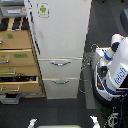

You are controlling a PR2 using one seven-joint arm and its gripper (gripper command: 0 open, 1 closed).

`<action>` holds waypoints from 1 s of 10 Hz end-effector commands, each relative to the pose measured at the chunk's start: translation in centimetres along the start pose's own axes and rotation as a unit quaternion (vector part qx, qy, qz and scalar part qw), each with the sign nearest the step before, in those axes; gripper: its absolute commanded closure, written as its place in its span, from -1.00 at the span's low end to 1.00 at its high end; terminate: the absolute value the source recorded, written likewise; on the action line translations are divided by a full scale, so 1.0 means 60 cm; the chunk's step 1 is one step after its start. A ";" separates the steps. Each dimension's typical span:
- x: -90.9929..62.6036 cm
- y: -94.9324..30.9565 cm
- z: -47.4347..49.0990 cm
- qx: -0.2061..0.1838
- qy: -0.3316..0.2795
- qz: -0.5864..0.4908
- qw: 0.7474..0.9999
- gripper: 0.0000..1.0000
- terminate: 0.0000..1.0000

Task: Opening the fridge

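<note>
The tall white fridge (60, 35) stands in the middle of the exterior view. Its large upper door carries a small green-logo sticker (43, 10) and looks shut. Below it are two drawers with curved silver handles, the upper handle (61, 63) and the lower handle (61, 81), both drawers shut. The white and blue Fetch body (114, 70) stands at the exterior view's right, beside the fridge. One upper arm (113, 46) shows, and a dark part reaches out of the frame at the top right. Two white gripper tips show at the bottom edge.
A tan wooden drawer cabinet (17, 55) with green labels stands against the fridge's left side, with a lower drawer (17, 78) pulled out. Cables (89, 60) hang between fridge and robot. Two white gripper tips sit at the bottom edge. The floor is dark.
</note>
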 end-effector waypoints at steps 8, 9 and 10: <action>0.147 0.146 0.068 -0.010 -0.046 0.034 0.998 -1.00 -1.00; 0.165 0.160 0.076 0.001 -0.049 0.034 0.998 -1.00 -1.00; 0.203 0.183 0.090 0.003 -0.054 0.040 0.998 -1.00 -1.00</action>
